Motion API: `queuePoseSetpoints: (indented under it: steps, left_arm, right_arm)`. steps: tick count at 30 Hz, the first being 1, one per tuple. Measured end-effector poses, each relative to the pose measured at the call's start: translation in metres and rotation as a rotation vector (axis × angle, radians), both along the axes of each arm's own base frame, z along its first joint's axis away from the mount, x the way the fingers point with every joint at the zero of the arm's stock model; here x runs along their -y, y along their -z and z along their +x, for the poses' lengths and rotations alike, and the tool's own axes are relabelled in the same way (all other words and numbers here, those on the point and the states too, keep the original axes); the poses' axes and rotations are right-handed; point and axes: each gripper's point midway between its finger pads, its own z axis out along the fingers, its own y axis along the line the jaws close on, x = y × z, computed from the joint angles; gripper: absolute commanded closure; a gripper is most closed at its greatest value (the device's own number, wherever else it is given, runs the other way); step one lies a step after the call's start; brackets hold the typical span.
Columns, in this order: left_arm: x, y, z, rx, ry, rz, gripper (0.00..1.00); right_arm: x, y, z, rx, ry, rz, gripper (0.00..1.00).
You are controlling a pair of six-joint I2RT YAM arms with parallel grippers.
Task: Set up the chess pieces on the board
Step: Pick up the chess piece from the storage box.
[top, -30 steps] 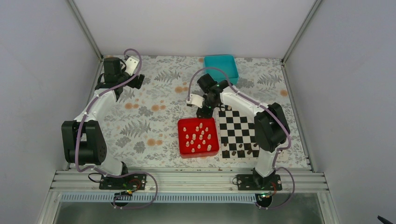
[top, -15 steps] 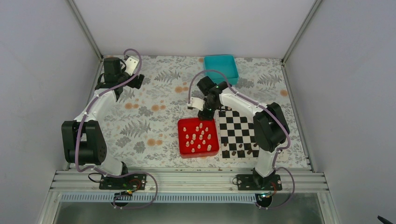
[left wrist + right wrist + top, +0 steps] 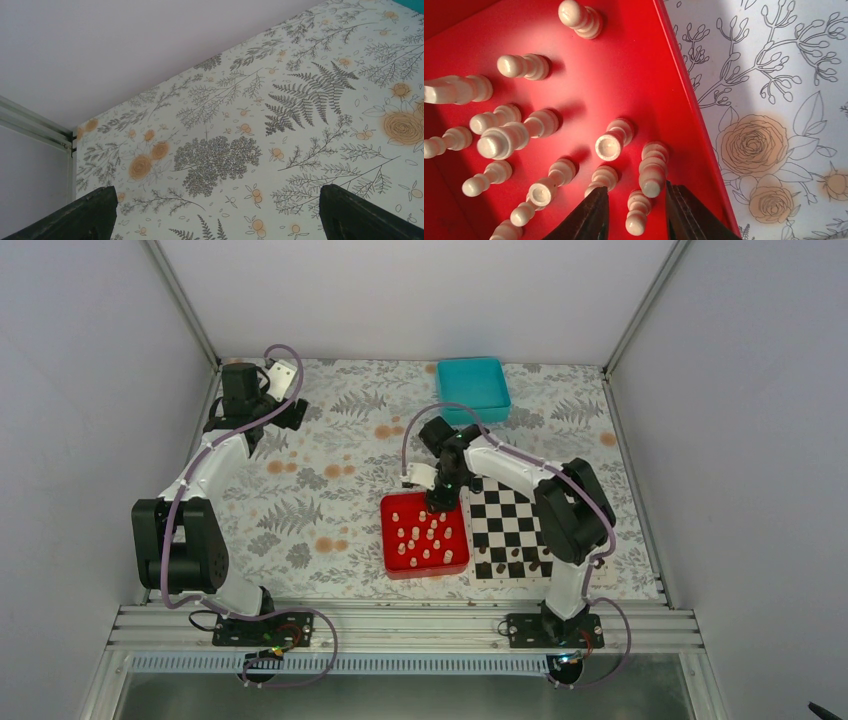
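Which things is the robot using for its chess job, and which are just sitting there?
For the job: pale chess pieces, the red tray holding them, the chessboard, the right gripper open over the pieces.

Just sitting there: teal tray, left gripper, open above the flowery table.

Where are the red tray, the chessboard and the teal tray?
red tray (image 3: 425, 572), overhead view, near rim
chessboard (image 3: 505, 525), overhead view, bare middle squares
teal tray (image 3: 473, 385), overhead view, bare floor
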Motion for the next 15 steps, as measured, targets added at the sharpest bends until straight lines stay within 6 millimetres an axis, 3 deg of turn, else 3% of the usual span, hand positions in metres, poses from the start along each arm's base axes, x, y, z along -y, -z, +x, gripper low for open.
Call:
queuePoseSetpoints:
  steps: [7, 15]
  left_arm:
    - [-0.001, 0.000, 0.000, 0.000, -0.003, 0.002, 0.00]
    - [-0.001, 0.000, 0.000, -0.001, -0.003, 0.002, 0.00]
  right_arm:
    - [0.001, 0.012, 0.002, 0.002, 0.010, -0.012, 0.65]
    - [-0.005, 0.014, 0.008, 0.022, 0.013, 0.004, 0.71]
